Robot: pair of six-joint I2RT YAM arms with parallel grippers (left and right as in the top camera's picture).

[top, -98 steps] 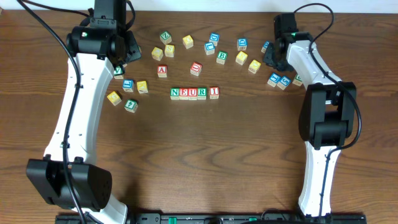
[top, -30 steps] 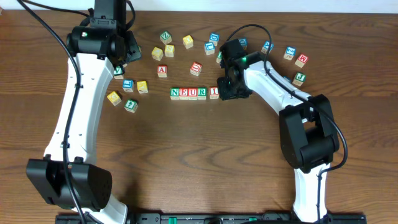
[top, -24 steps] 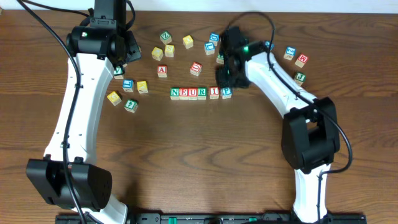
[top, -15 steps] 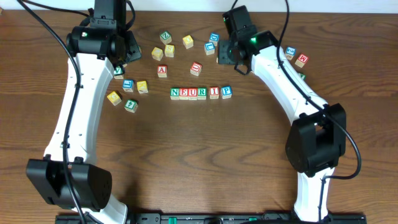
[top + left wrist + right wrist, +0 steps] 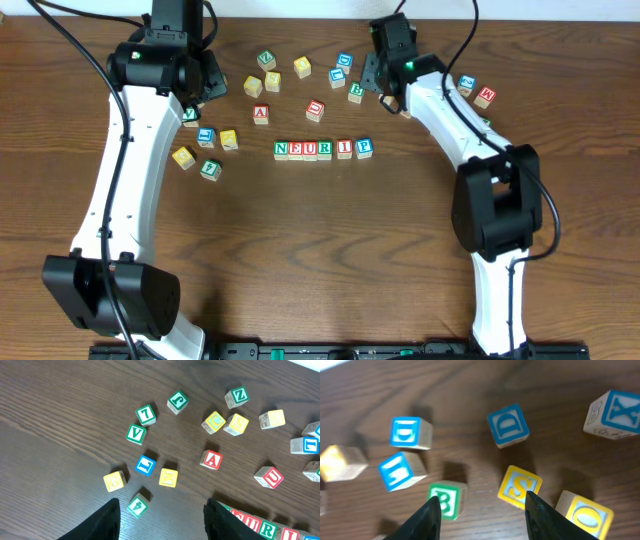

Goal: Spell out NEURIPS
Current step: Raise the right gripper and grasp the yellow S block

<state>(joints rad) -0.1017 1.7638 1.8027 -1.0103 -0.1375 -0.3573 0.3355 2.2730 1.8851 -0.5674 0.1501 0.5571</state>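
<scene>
Right gripper (image 5: 481,510), jaws apart, empty, above B cube (image 5: 446,500) and S cube (image 5: 519,489)

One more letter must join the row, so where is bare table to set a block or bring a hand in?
Free: the wood just right of the blue P block, up to the right arm, and the wide table below the row. Crowded: above the row, among the loose blocks, and left of it around the yellow block.

Wooden cubes (image 5: 310,149) with painted letters, a dark matt wood-grain table (image 5: 320,260), and arm shells (image 5: 120,190) of seemingly glossy plastic.
</scene>
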